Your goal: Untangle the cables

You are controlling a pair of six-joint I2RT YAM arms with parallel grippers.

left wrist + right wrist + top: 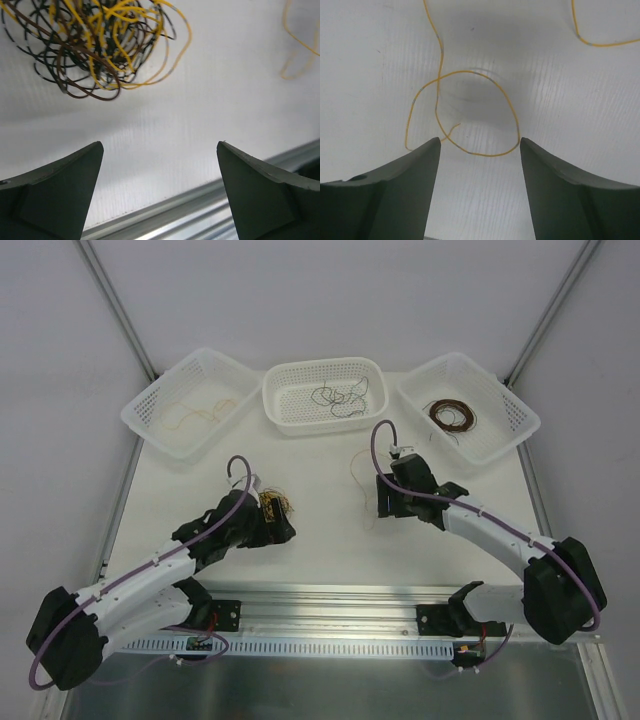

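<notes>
A tangle of yellow, black and dark brown cables [273, 503] lies on the white table just beyond my left gripper [278, 529]. In the left wrist view the tangle [95, 45] sits at the upper left, ahead of the gripper [160, 145], which is open and empty. A loose yellow cable [357, 468] lies by my right gripper [385, 505]. In the right wrist view its loop [485, 155] lies on the table just ahead of the open, empty gripper [480, 140].
Three white baskets stand at the back: the left one [150, 405] holds yellow-tan wires, the middle one [280, 390] black wires, the right one [510, 410] dark brown wires. A metal rail [330, 595] runs along the table's near edge.
</notes>
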